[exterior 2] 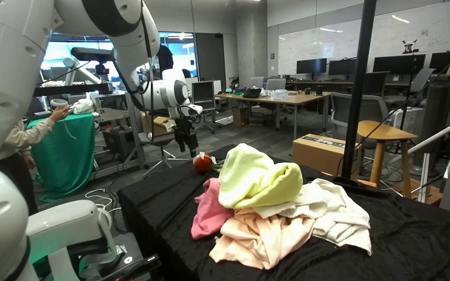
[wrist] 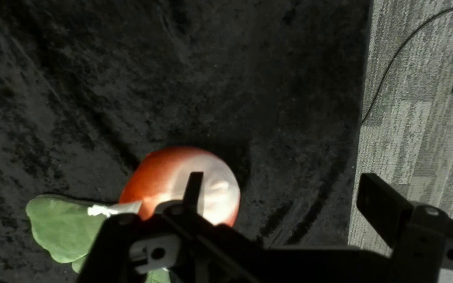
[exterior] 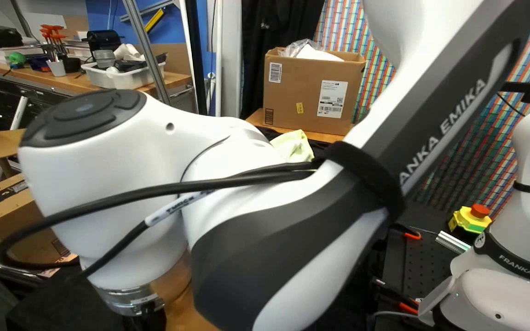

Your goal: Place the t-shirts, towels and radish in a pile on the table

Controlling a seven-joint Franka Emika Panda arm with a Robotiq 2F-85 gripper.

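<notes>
Your tabletop (exterior 2: 412,234) is draped all in black; your jaws are spread pretty wide, one side over the radish (wrist: 159,184); your fabric pile (exterior 2: 283,212) sits apart from them, yellow-green piece (exterior 2: 254,179) on top.

Arm (exterior: 269,239): very near an exterior view
Lime cloth (exterior 2: 254,179): both exterior views, slightly downward
Radish (wrist: 157,182): wrist view, from above

A whiteboard (exterior 2: 326,45) (faintly scribbled on) stretches behind dark monitors (exterior 2: 311,66); a wooden-topped table (exterior 2: 301,99) stands on grey flooring (exterior 2: 244,136).
</notes>
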